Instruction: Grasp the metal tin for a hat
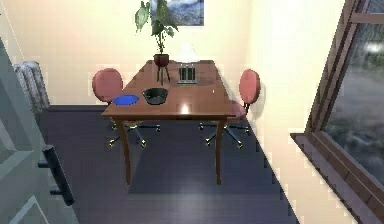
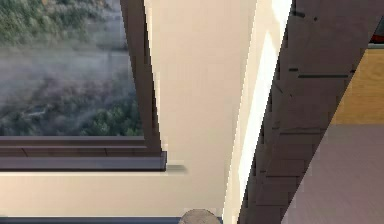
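Observation:
A wooden table (image 1: 190, 105) stands ahead in the forward view, against the far wall. At its back sits a small grey boxy thing (image 1: 187, 72), which may be the metal tin. A dark round bowl (image 1: 155, 95) and a flat blue thing (image 1: 125, 100) lie near the table's front left. A potted plant (image 1: 160, 40) stands at the back of the table, with a small white thing (image 1: 188, 56) beside it.
Pink office chairs (image 1: 107, 86) (image 1: 247, 90) stand at either side of the table. A grey door (image 1: 30, 150) takes the forward view's left and a window (image 1: 355, 90) its right. The arm side view has a window (image 2: 65, 70), cream wall (image 2: 195, 90) and dark brown upright panel (image 2: 310, 120).

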Tool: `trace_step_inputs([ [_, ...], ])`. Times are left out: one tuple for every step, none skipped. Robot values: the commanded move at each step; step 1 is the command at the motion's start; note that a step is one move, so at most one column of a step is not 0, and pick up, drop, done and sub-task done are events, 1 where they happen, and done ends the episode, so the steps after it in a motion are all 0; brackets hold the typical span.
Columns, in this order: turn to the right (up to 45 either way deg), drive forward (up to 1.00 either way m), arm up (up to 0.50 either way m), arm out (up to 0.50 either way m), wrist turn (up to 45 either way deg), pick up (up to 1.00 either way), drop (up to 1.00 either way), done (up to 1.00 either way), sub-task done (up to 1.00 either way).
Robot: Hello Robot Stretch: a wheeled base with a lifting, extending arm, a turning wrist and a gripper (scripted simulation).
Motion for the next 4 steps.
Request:
trace_step_inputs([
  [0.0, 0.00, 0.12, 0.00, 0.0, 0.00, 0.00, 0.00, 0.00],
  [0.0, 0.00, 0.00, 0.18, 0.0, 0.00, 0.00, 0.00, 0.00],
  [0.0, 0.00, 0.00, 0.00, 45.0, 0.00, 0.00, 0.00, 0.00],
  [0.0, 0.00, 0.00, 0.00, 45.0, 0.00, 0.00, 0.00, 0.00],
])
